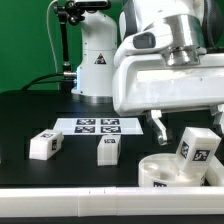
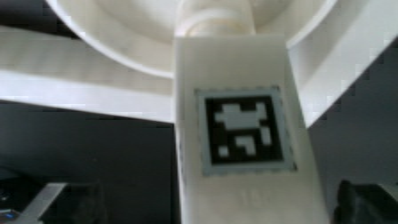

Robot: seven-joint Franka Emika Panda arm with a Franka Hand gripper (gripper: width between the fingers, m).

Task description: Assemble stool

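The round white seat (image 1: 158, 172) lies at the front on the exterior view's right. One tagged white leg (image 1: 196, 148) stands tilted in it. My gripper (image 1: 186, 120) is open just above, a finger on each side of this leg and apart from it. In the wrist view the leg (image 2: 240, 120) runs from the seat's round rim (image 2: 107, 25) towards the camera, with my gripper (image 2: 205, 205) straddling it and a dark finger (image 2: 365, 200) off to its side. Two more tagged legs (image 1: 45, 145) (image 1: 108, 149) lie loose on the black table.
The marker board (image 1: 100, 126) lies flat behind the loose legs. The robot's white base (image 1: 95, 60) stands at the back. A white strip (image 1: 90, 205) runs along the table's front edge.
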